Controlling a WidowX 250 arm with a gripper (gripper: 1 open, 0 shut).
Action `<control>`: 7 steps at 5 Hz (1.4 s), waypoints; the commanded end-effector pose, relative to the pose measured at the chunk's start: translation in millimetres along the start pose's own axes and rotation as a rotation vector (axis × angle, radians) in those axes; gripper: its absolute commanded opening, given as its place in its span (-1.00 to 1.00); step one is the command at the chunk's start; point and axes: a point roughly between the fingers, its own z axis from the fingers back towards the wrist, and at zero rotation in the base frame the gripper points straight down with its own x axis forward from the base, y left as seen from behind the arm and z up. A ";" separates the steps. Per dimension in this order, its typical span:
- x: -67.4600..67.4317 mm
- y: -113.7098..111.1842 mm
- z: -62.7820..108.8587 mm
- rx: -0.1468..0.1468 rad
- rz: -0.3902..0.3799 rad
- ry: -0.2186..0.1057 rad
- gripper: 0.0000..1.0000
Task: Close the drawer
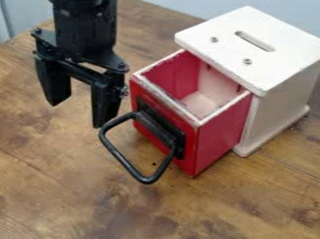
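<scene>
The red drawer [209, 118] stands pulled out of its cream wooden casing [264, 56], its pale wood interior open to view. A black front plate with a large black wire loop handle [132, 150] faces the lower left, and the loop sticks out above the table. My black gripper [77, 101] hangs just left of the drawer's front, above the handle. Its two fingers stand wide apart and open, with nothing between them.
The casing has a slot in its top and sits at the upper right of the brown wooden table [67, 202]. A pale floor shows beyond the table's far left edge.
</scene>
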 end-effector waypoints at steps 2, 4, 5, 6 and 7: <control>16.4 8.8 -43.9 0.005 -0.201 -0.248 1.00; 41.0 17.0 -65.2 0.007 -0.261 -0.215 1.00; 50.8 19.0 -69.5 0.022 -0.266 -0.246 1.00; 59.3 20.7 -71.1 0.030 -0.269 -0.283 1.00; 67.8 22.2 -72.0 0.029 -0.272 -0.307 1.00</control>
